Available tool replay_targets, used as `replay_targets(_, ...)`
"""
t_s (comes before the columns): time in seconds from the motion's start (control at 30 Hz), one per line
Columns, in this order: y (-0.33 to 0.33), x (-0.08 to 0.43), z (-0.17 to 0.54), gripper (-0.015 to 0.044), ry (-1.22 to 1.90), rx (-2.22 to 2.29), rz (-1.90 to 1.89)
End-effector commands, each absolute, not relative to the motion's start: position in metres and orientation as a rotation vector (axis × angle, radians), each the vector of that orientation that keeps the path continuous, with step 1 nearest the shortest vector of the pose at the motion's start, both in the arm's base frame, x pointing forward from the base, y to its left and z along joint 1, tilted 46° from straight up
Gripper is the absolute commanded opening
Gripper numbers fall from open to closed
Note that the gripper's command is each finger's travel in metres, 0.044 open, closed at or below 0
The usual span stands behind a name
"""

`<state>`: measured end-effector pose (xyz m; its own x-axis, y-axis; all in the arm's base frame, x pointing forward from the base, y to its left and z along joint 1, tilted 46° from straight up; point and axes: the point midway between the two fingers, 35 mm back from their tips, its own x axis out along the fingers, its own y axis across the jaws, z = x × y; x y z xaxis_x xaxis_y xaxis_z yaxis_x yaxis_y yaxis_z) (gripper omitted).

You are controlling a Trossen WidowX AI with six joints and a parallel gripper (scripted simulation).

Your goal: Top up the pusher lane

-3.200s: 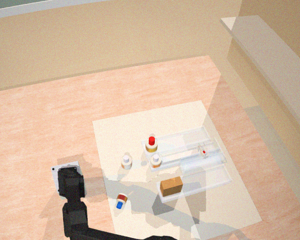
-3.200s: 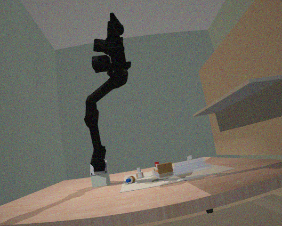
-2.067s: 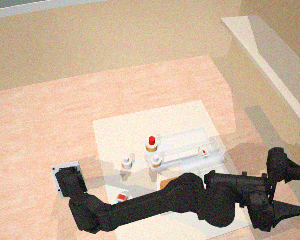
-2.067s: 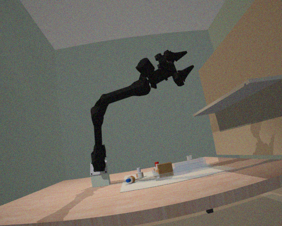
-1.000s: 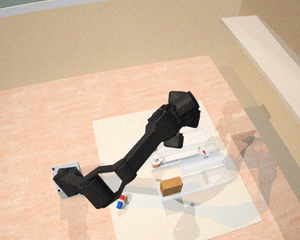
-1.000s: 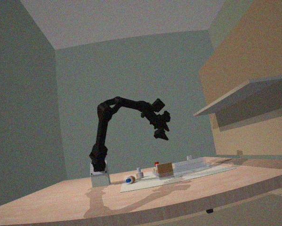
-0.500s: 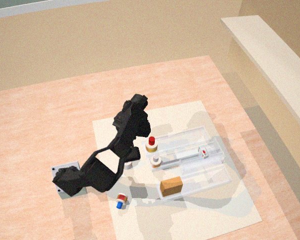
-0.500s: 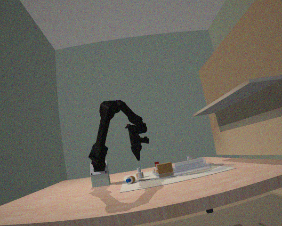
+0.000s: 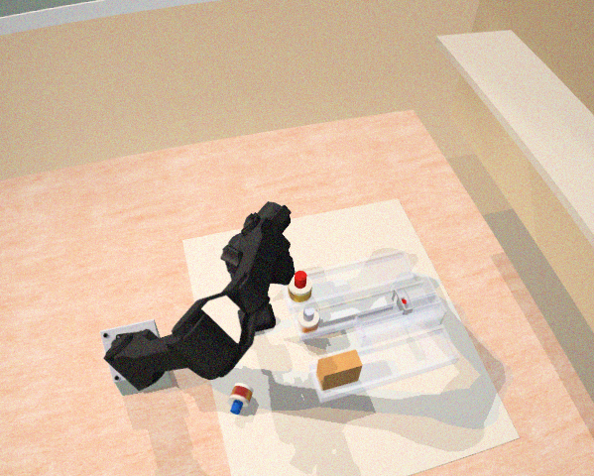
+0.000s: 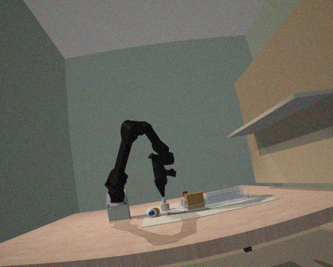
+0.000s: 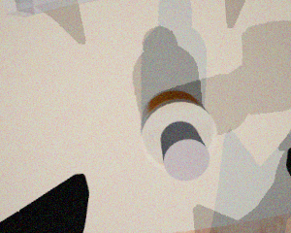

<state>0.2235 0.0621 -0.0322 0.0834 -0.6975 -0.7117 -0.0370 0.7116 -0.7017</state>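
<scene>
The loose white-capped jar [image 10: 164, 206] [image 11: 178, 118] stands upright on the mat, with an orange-brown band low on its side; the arm hides it in the top view. My gripper [image 10: 163, 196] [image 11: 190, 172] is open and empty, pointing down just above this jar, with one fingertip out to each side of it in the wrist view. A matching pale-capped jar [image 9: 307, 320] stands at the front end of the clear sprung lane [image 9: 332, 325]. A small red mark [image 9: 404, 300] shows on a clear part farther back in that lane.
A red-capped jar [image 9: 299, 288] [image 10: 184, 193] stands at the front of the neighbouring lane. An orange box [image 9: 338, 370] [image 10: 194, 200] sits at the front of another clear lane. A blue-capped jar [image 9: 241, 393] [image 10: 154, 212] lies on its side near the arm's base.
</scene>
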Motion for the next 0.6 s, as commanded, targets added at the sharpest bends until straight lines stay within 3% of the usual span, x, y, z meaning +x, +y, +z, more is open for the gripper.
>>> replay_targets(0.0,0.057,0.223,-0.037,0.044,1.423,-0.667,-0.549)
replay_targets(0.57,0.038,0.225,-0.057,0.044,1.422,-0.668,-0.55)
